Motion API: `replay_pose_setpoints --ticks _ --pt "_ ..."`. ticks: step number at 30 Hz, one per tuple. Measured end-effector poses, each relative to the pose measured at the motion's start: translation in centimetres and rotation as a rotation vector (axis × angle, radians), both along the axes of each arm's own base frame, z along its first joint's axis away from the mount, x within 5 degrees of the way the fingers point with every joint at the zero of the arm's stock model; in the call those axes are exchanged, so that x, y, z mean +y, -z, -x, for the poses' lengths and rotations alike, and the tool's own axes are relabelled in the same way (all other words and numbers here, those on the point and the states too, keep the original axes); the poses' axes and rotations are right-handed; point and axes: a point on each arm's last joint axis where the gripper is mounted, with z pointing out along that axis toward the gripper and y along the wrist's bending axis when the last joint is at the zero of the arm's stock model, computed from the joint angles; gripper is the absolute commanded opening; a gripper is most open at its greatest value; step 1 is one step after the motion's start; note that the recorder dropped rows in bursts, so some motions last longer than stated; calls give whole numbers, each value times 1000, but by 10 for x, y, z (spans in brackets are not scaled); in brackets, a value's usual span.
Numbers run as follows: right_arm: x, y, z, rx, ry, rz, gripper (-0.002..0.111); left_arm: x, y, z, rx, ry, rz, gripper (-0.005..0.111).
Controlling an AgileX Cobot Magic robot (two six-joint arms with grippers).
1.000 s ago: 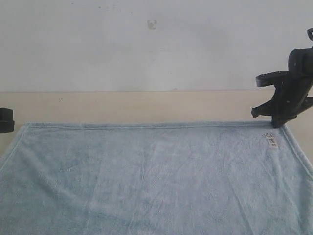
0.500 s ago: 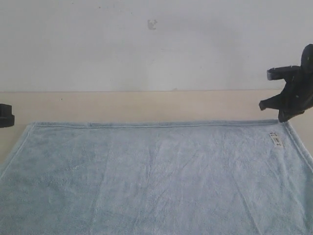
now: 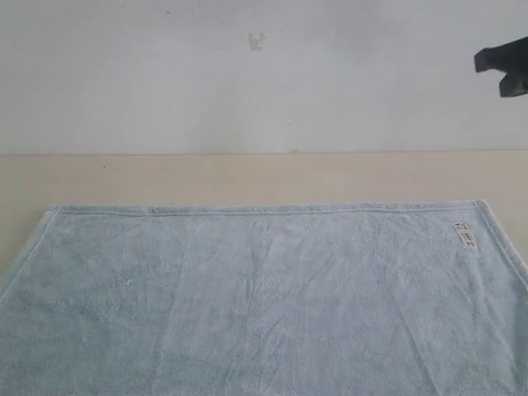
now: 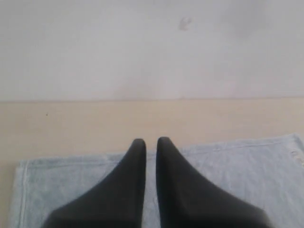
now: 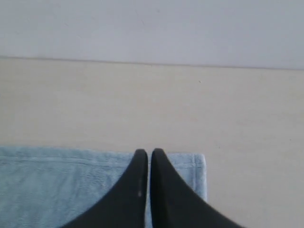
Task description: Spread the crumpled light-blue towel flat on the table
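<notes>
A: Where is the towel (image 3: pixel 264 297) lying?

B: It is lying spread out on the surface (image 3: pixel 247 177), pale blue and almost smooth, with only faint creases running through the pile. Its far edge is running straight across, and bare surface is stretching beyond it up to the wall (image 3: pixel 247 74).

A: And the left end effector (image 4: pixel 151 141)?

B: It is hanging over the towel with its two dark fingers drawn almost together, only a narrow slit showing between them and nothing in it. The towel's far edge is sitting just ahead of its fingertips, and one far corner is lying off to its side.

A: The right one?

B: The right end effector (image 5: pixel 147 153) is hanging with its fingers pressed close, gripping nothing. The other far corner of the towel is lying just to the side of its tips, with bare surface ahead of it. From the exterior view it is hanging high up, well above that corner, only partly in view.

A: Anything near that corner?

B: A small white tag (image 3: pixel 465 235) is lying flat on the towel, well below the right end effector.
</notes>
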Motion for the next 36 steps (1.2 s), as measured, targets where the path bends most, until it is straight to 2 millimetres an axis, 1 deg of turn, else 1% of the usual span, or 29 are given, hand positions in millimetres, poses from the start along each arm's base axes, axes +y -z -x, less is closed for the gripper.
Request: replay_pose_setpoints --ticks 2,3,4,6,7,8,9,12,14,16,18,21,24,26,28,31,36 --pt "7 -19 36 -85 -8 -31 2 -6 -13 24 -70 16 10 4" --pt "12 -28 62 -134 -10 -66 2 -9 -17 35 -97 20 14 4" --pt "16 -34 79 -170 -18 -77 2 -11 -19 43 -110 26 17 4" --pt "24 -40 121 -243 -33 -124 2 -15 -22 63 -148 28 32 4" --pt "28 -40 140 -271 -32 -159 2 -16 -22 69 -158 26 42 4" --pt "31 -38 154 -294 -26 -190 2 -17 -20 74 -163 19 61 4" --pt "34 -35 172 -326 -6 -254 2 -17 -18 77 -162 5 89 4" --pt "39 -25 206 -400 63 -434 2 -15 -11 77 -131 -40 199 4" --pt "42 -20 221 -433 70 -487 2 -15 -9 77 -118 -48 238 4" --pt "47 -18 236 -458 -1 -449 2 -16 -8 79 -115 -42 233 4" --pt "57 -20 253 -480 -148 -371 2 -17 -6 85 -108 -26 182 4" --pt "71 -25 279 -527 -333 -308 2 -18 -3 98 -109 -21 82 4" --pt "76 -31 298 -593 -401 -278 2 -17 -3 111 -131 -38 11 4" --pt "77 -34 305 -615 -398 -299 2 -18 -4 117 -147 -33 -2 4" --pt "76 -35 309 -612 -367 -360 2 -20 -5 122 -164 -29 11 4" --pt "75 -36 309 -595 -325 -433 2 -22 -7 127 -188 -13 52 4" --pt "75 -37 309 -589 -309 -461 2 -24 -9 130 -203 -5 69 4"
